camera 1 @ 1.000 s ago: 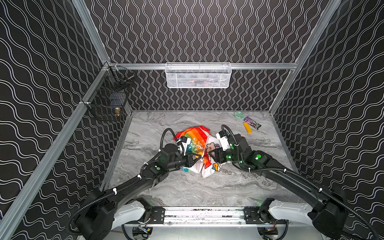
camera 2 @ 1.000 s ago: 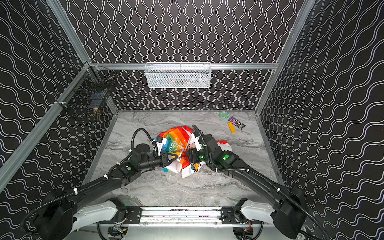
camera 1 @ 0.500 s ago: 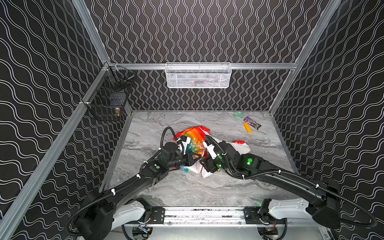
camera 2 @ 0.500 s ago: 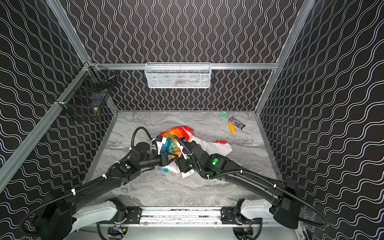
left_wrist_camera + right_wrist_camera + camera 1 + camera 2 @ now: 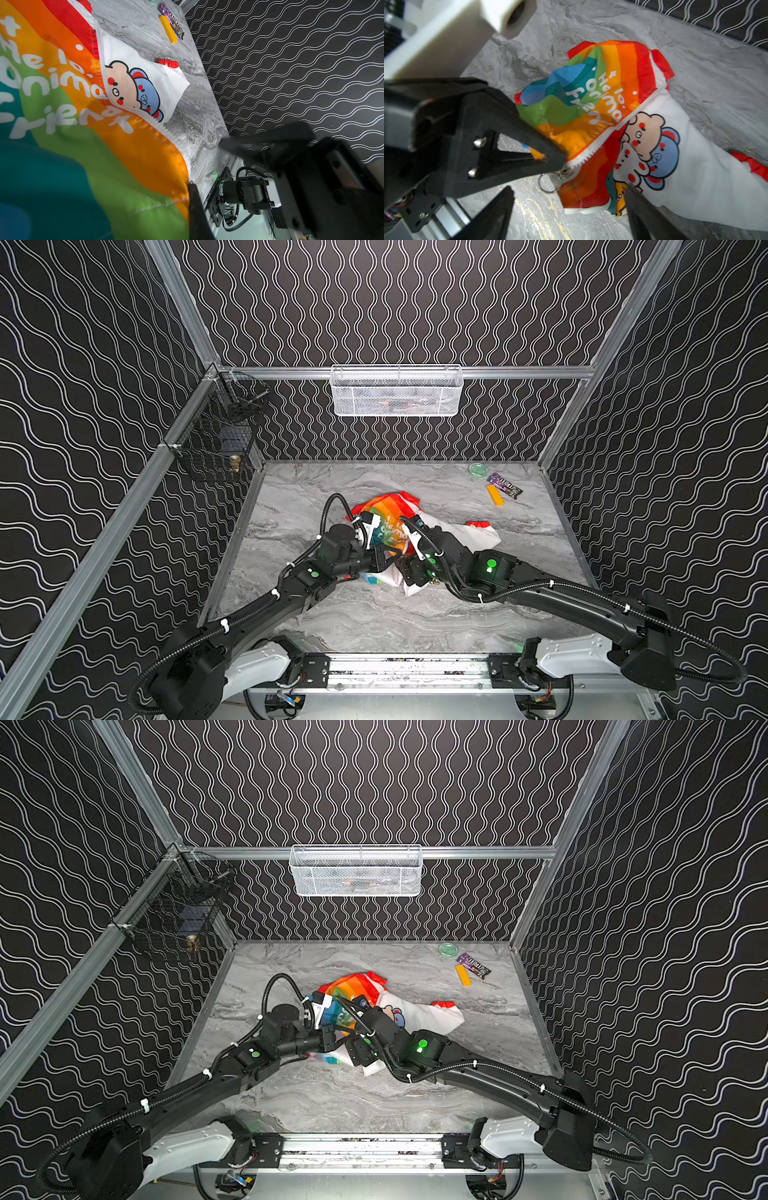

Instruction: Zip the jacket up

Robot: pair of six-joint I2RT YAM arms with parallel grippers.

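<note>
Right wrist view: my left gripper (image 5: 552,161) pinches the hem of the jacket (image 5: 571,116), anchoring the zipper (image 5: 604,137); my right gripper (image 5: 569,193), spread wide, seemingly straddles the pull ring (image 5: 549,182) to grab it.

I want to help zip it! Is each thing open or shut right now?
jacket: crumpled, unzipped, lining showing.
zipper: open; ring pull not held.
left fingers: shut on the jacket's edge.
right fingers: open, holding nothing.
</note>
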